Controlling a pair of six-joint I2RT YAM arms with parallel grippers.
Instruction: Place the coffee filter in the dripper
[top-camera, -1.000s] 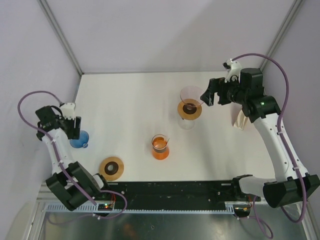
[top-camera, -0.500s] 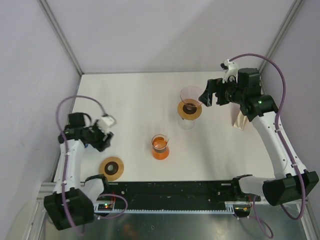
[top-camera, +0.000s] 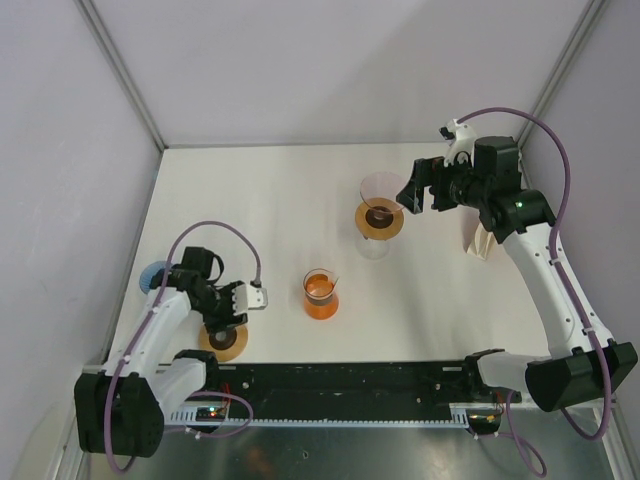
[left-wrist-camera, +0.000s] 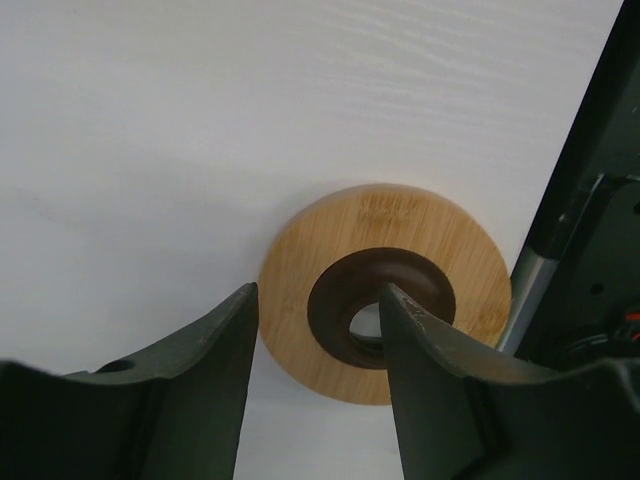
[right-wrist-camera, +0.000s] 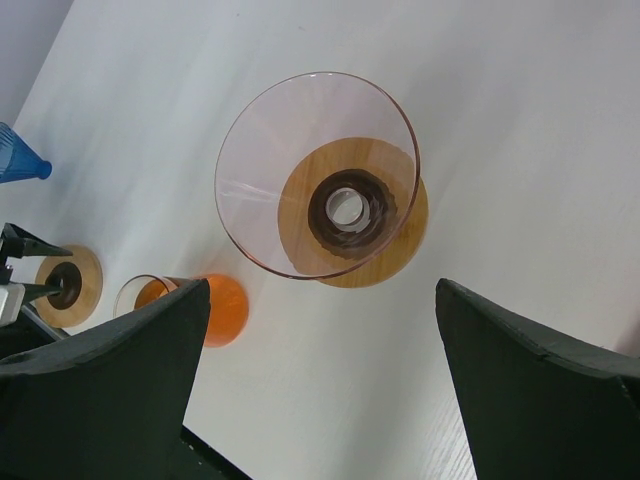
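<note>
"While the left arm bends low at the near edge, how many wooden rings do you count?"

"Two. One loose wooden ring (left-wrist-camera: 400, 215) lies flat on the table (top-camera: 270, 200), and one forms the collar under the dripper (right-wrist-camera: 318, 170). The left gripper (left-wrist-camera: 317, 300) hangs over the loose one, jaws parted with nothing between them; one finger is at the ring's outer edge, the other over its dark centre hole."

"And the other things?"

"One pink glass dripper, far right of centre. One orange beaker (top-camera: 320, 295) near the middle. One blue glass piece (top-camera: 152, 275) at the left edge, partly hidden by the arm."

"The right gripper (top-camera: 418, 192)?"

"Spread wide, empty, just beside the dripper."

"And the coffee filter (top-camera: 482, 240)?"

"Pale paper on the table by the right edge, partly under the right arm. I cannot tell whether it is one sheet or several."
</note>
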